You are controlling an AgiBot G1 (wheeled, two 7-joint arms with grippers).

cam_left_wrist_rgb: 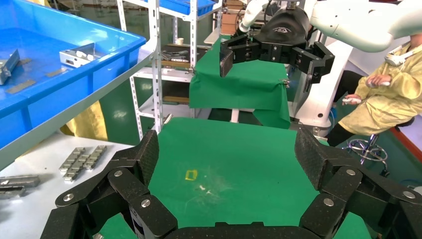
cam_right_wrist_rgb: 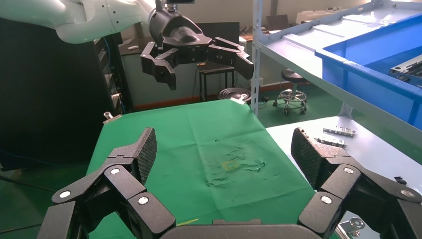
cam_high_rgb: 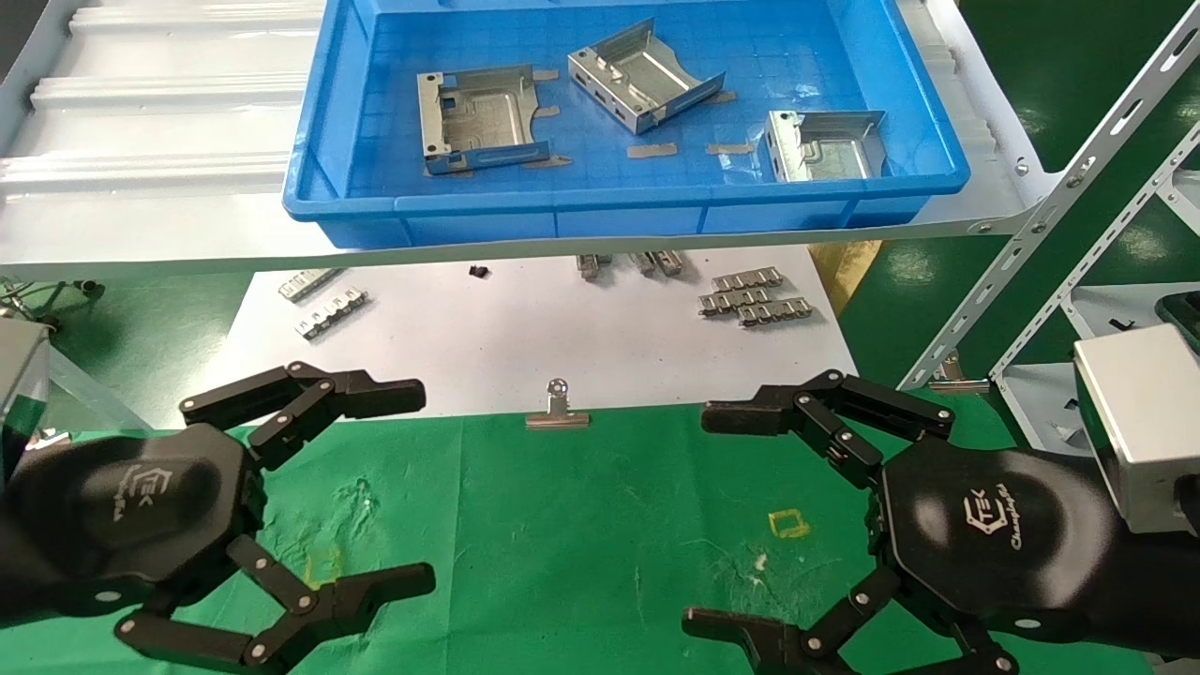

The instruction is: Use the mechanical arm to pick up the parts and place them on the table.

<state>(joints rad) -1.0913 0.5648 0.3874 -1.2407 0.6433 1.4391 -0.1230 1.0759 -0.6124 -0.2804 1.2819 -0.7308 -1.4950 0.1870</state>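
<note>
The left gripper (cam_high_rgb: 427, 487) is held wide apart above the green desk (cam_high_rgb: 581, 525). Three parts (cam_high_rgb: 480, 117) lie untouched in the blue bin (cam_high_rgb: 619, 211). The right gripper (cam_high_rgb: 698, 516) is likewise spread, empty. Thin flanges may slip from the fingers; the bin rim may be struck.

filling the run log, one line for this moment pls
left gripper open, empty, above table | right gripper open, empty | three parts in blue bin | none placed
</note>
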